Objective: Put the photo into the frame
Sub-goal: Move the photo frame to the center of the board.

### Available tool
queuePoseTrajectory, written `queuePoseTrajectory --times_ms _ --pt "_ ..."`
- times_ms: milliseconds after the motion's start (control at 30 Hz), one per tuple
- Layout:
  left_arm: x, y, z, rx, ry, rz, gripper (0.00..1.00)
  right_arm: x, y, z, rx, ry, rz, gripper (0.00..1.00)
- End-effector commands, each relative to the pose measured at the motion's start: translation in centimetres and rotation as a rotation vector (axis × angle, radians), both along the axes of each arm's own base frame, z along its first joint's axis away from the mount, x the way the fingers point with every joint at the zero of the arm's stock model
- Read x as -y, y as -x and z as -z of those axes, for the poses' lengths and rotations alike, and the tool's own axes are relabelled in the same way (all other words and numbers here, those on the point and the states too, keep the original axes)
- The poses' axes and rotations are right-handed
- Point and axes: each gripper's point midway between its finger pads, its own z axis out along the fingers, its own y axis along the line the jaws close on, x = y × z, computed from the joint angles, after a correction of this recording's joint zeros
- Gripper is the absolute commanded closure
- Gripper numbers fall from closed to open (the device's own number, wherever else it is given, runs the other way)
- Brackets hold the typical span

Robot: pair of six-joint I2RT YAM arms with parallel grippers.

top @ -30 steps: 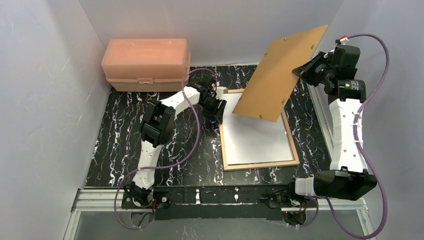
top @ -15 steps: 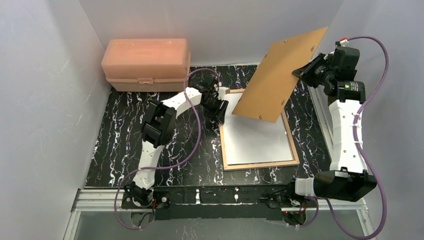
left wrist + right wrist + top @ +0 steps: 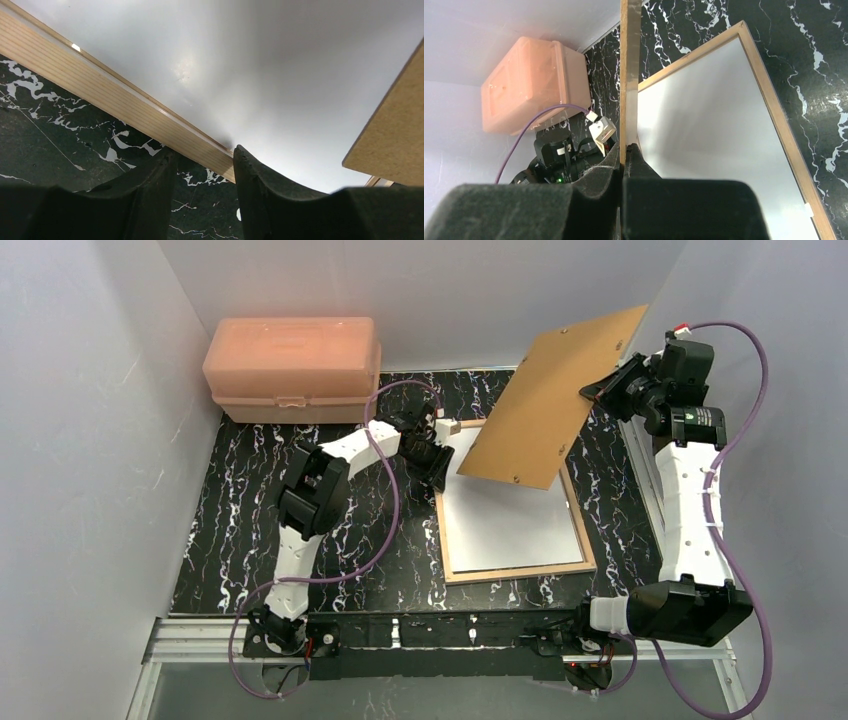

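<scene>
The frame [image 3: 515, 571] lies face down on the black marble table, its tan wood rail [image 3: 125, 107] showing. A white sheet [image 3: 510, 525] fills the opening; it looks like the photo's plain back [image 3: 250, 65]. My left gripper [image 3: 432, 462] is at the frame's far left edge. Its jaws stand apart [image 3: 202, 152], one fingertip outside the rail and the other at the rail's inner edge, gripping nothing. My right gripper [image 3: 600, 392] is shut [image 3: 625, 147] on the brown backing board [image 3: 555, 400], holding it tilted in the air over the frame's far right part.
A pink plastic box [image 3: 292, 365] stands at the back left against the wall. White walls close the table in on the left, back and right. The raised board [image 3: 630, 75] hides the frame's far right corner from above.
My left gripper has moved a little left and toward the front, together with the frame, and its jaws have narrowed. The right arm has shifted the board slightly down and toward the front.
</scene>
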Motion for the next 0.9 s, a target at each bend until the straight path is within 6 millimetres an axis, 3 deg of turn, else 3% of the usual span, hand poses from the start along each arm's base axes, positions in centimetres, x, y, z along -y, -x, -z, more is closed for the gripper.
queuePoseTrajectory --times_ms 0,167,500,733,867 --pt "-3.7 2.1 2.3 -0.047 -0.149 0.022 0.59 -0.8 0.1 -4.5 0.169 -0.042 -0.029 0.99" --pt "-5.1 1.6 1.9 -0.04 -0.152 0.005 0.62 -1.5 0.1 -4.3 0.174 -0.082 -0.059 0.99" --pt "-10.9 -0.3 0.6 -0.029 -0.158 -0.075 0.67 -4.4 0.2 -1.7 0.134 -0.189 -0.186 0.99" --pt "-12.3 0.4 -0.7 -0.017 -0.135 -0.086 0.67 -8.6 0.8 0.4 0.093 -0.206 -0.307 0.99" --pt "-12.8 0.3 -2.2 -0.002 -0.109 -0.1 0.58 -10.5 1.5 1.8 0.072 -0.234 -0.363 0.99"
